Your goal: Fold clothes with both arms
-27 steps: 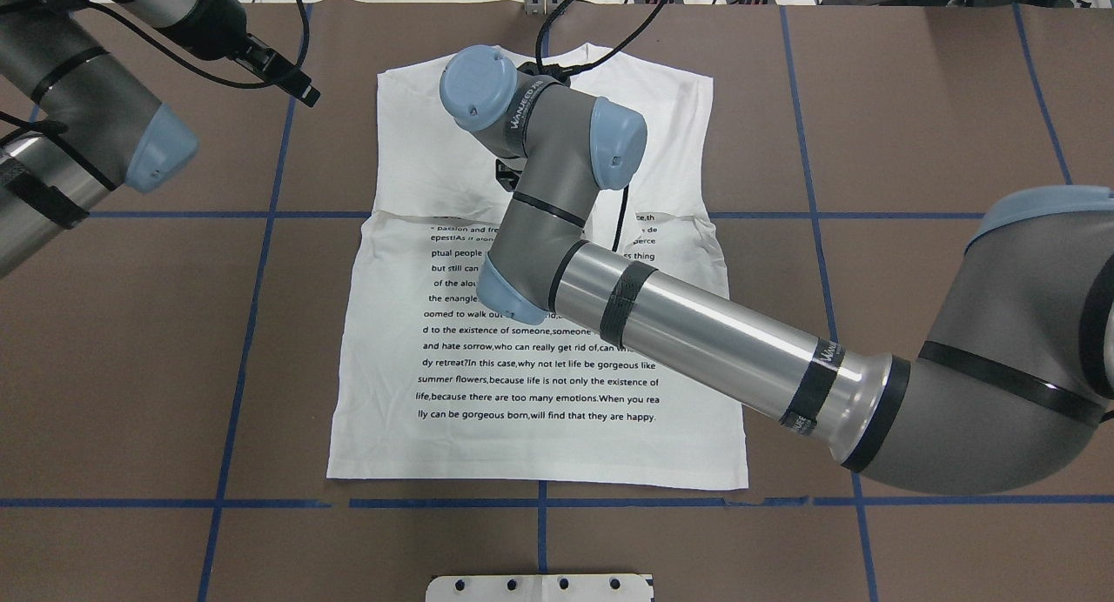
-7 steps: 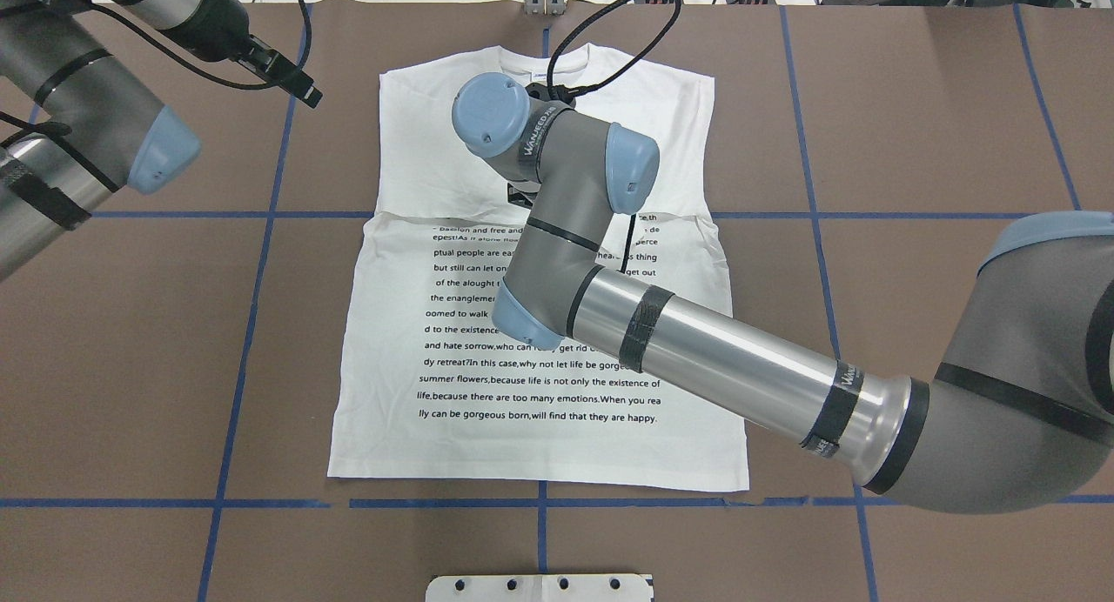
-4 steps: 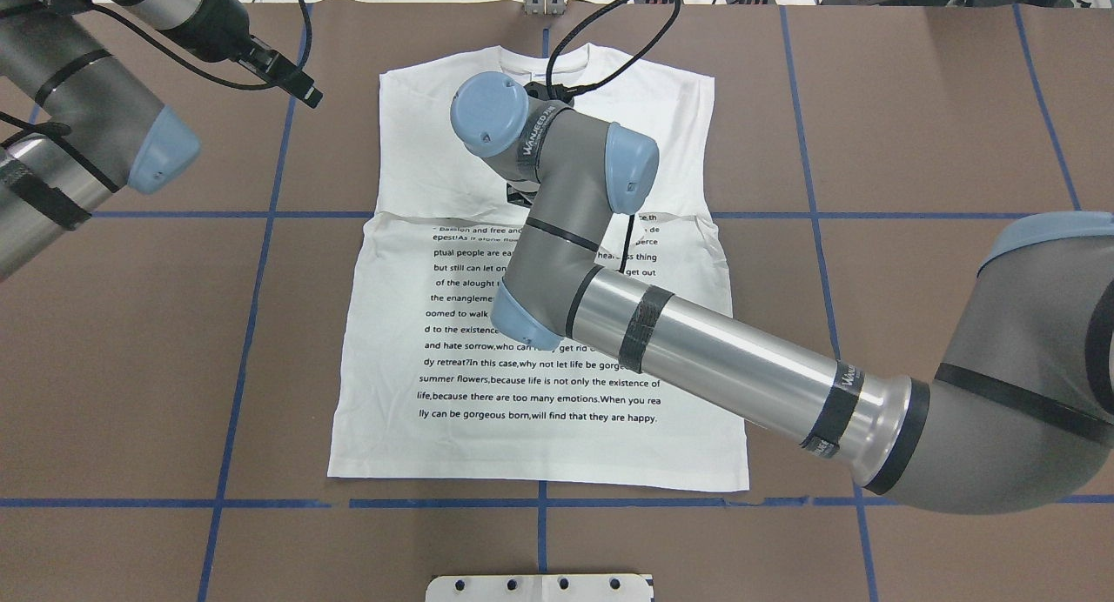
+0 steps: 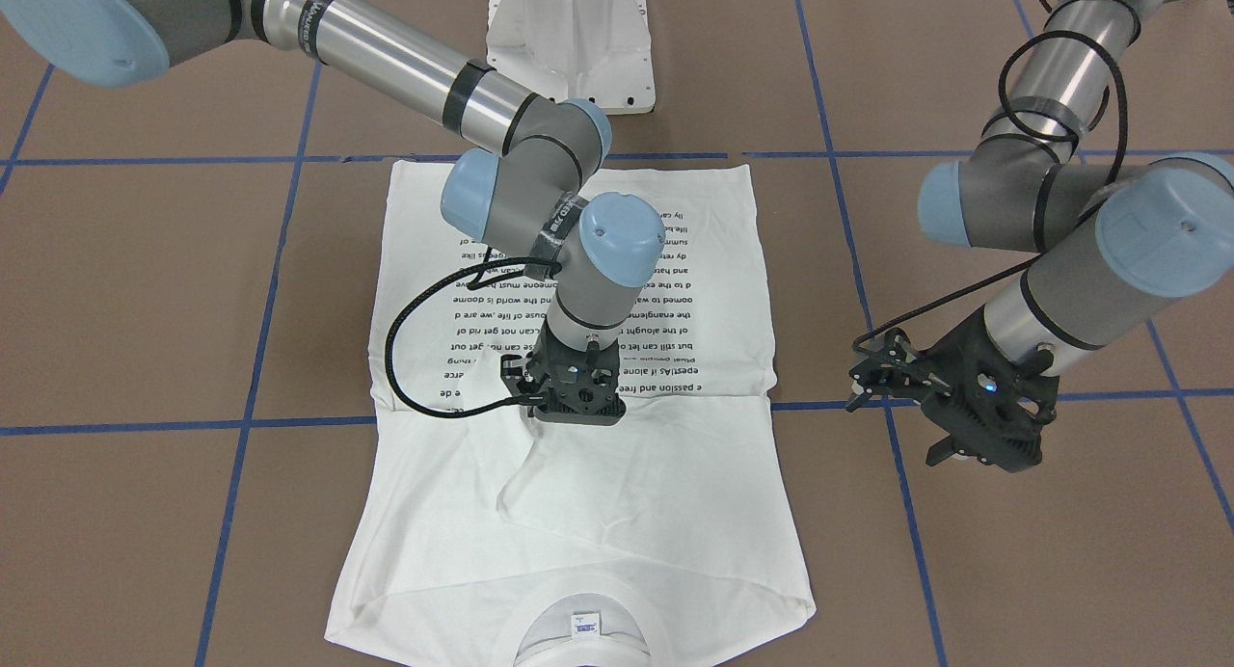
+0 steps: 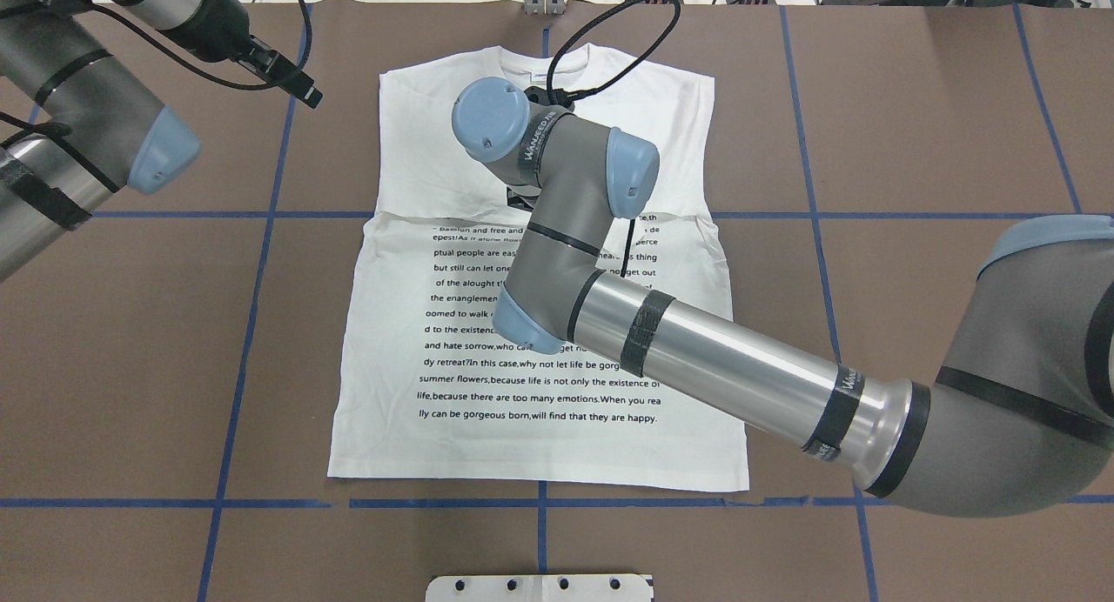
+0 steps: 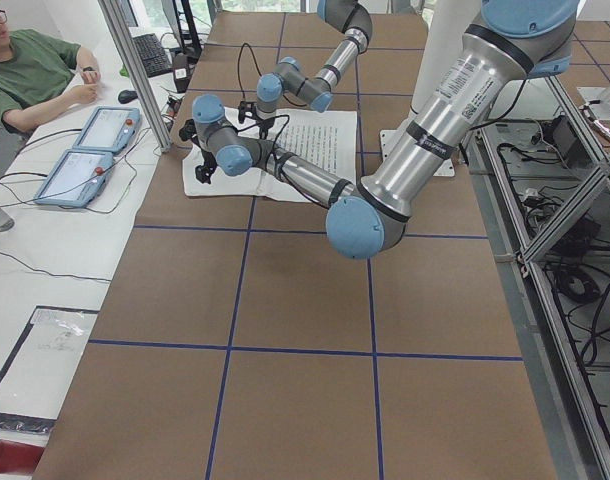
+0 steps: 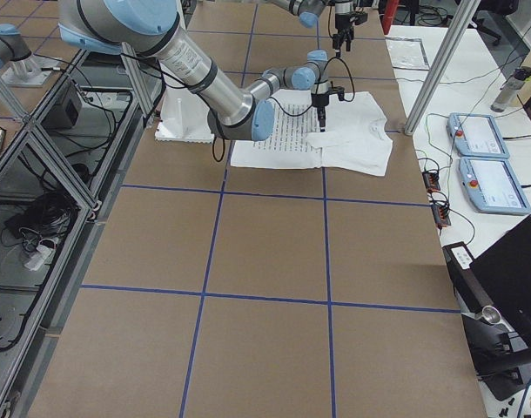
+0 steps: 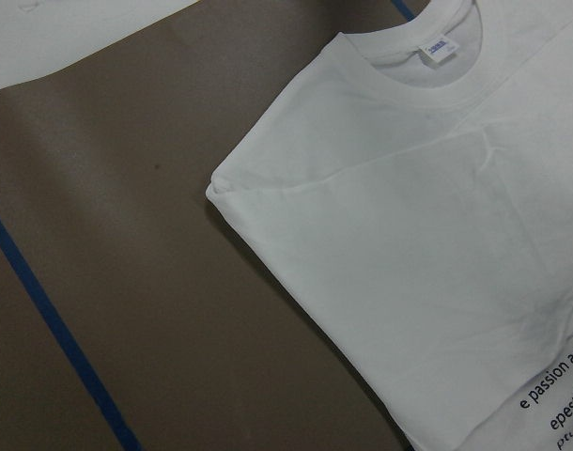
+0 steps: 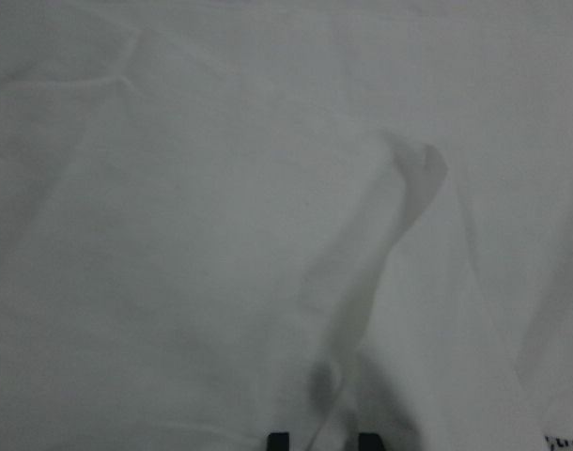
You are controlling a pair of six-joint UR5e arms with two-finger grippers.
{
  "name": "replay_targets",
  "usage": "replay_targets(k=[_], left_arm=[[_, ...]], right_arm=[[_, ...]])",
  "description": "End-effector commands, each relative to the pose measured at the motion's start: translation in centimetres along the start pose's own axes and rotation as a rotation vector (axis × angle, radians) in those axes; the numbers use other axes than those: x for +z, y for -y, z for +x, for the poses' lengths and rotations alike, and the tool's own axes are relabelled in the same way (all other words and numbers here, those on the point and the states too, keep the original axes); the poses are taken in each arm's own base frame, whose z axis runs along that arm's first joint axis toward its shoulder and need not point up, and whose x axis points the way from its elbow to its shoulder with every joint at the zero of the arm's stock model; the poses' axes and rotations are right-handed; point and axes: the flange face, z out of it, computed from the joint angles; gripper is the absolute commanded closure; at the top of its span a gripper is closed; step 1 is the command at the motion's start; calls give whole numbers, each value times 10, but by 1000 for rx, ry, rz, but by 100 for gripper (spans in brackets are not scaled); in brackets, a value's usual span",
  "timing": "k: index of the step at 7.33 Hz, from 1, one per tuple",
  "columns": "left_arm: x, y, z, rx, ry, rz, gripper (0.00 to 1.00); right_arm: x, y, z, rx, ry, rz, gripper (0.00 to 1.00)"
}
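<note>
Right pincer [image 4: 571, 418] closes on T-shirt [image 4: 656, 493] fold; left pincer [image 4: 868, 378] hovers beside.

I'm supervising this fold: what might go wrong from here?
The right end effector is closing on only a small ridge in the middle of the shirt, so lifting may bunch it or undo the tucked sides. The left end effector hangs beside the cloth, so a one-armed pull might drag it askew.
</note>
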Motion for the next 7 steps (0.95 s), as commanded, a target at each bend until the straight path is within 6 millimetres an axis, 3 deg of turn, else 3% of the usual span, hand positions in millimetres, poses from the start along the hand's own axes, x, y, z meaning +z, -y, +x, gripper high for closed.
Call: replay_targets(k=[1, 2, 3, 5, 6, 7], left_arm=[[0, 0, 0, 0, 0, 0, 0], [0, 0, 0, 0, 0, 0, 0], [0, 0, 0, 0, 0, 0, 0], [0, 0, 0, 0, 0, 0, 0], [0, 0, 0, -1, 0, 0, 0], [1, 0, 1, -1, -1, -1, 0]], right_arm=[[5, -1, 3, -5, -7, -3, 64], [4, -1, 2, 4, -6, -3, 88], [2, -1, 2, 13, -4, -2, 100], [-12, 10, 8, 20, 13, 8, 100], [-22, 17, 28, 22, -5, 4, 100], [-17, 15, 57, 25, -9, 10, 100]])
